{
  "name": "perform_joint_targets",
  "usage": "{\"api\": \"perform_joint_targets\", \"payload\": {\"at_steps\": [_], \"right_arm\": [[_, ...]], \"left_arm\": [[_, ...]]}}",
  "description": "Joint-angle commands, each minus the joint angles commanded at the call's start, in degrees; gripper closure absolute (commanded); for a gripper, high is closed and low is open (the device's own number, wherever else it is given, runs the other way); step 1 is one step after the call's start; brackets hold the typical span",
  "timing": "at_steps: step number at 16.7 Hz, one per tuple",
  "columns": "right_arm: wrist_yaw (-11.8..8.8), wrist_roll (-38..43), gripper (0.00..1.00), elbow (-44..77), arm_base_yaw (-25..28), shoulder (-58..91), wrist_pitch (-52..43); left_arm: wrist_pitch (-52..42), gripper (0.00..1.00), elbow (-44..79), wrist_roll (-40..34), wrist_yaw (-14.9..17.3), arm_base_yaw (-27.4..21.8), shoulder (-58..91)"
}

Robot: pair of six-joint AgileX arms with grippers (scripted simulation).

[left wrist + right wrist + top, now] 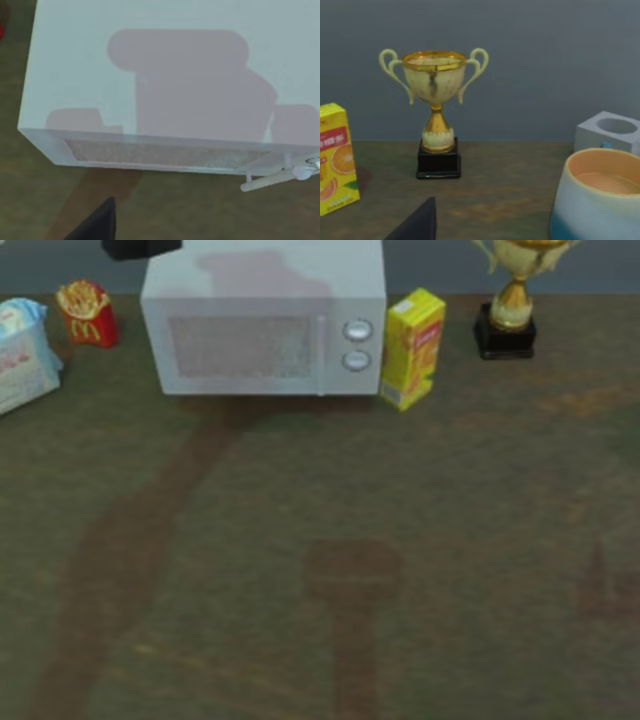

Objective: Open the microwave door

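The microwave point(265, 318) stands at the far edge of the desk point(330, 560), a little left of centre, and its door point(245, 345) lies flat and closed against the front, the mesh window facing the room and the slim handle point(321, 352) running down the door's right edge beside the two silver knobs point(357, 345). The left arm point(140, 248) hangs above the oven's back left corner, only a dark piece of it showing at the top edge of the overhead view; its wrist camera looks straight down on the white roof, where the arm's shadow falls, and I cannot tell whether its jaws are spread or pressed together. The right arm does not show from above, and I cannot tell its jaws either. A yellow carton point(412, 348) stands just beside the microwave's right side, with a gold trophy point(508, 300) farther right. To the left sit a red fries box point(87, 312) and a pale packet point(22, 355). The right wrist camera also shows a bowl point(595, 195) and a grey block point(612, 131).
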Motion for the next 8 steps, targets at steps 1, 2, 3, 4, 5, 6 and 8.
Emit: {"api": "perform_joint_targets", "payload": {"at_steps": [1, 2, 3, 4, 5, 6, 8], "right_arm": [[0.00, 0.00, 0.00, 0.00, 0.00, 0.00, 0.00], [0.00, 0.00, 0.00, 0.00, 0.00, 0.00, 0.00], [0.00, 0.00, 0.00, 0.00, 0.00, 0.00, 0.00], [0.00, 0.00, 0.00, 0.00, 0.00, 0.00, 0.00], [0.00, 0.00, 0.00, 0.00, 0.00, 0.00, 0.00], [0.00, 0.00, 0.00, 0.00, 0.00, 0.00, 0.00], [0.00, 0.00, 0.00, 0.00, 0.00, 0.00, 0.00]], "left_arm": [[-2.20, 0.00, 3.91, -0.96, -0.54, -1.11, 4.08], [-4.22, 0.00, 7.47, -1.83, -1.04, -2.12, 7.82], [-6.02, 0.00, 10.67, -2.60, -1.49, -3.01, 11.19], [-7.58, 0.00, 13.41, -3.26, -1.87, -3.77, 14.09], [-8.86, 0.00, 15.65, -3.81, -2.19, -4.40, 16.46], [-9.85, 0.00, 17.35, -4.24, -2.44, -4.88, 18.25], [-10.86, 0.00, 19.12, -4.68, -2.69, -5.38, 20.08]]}}
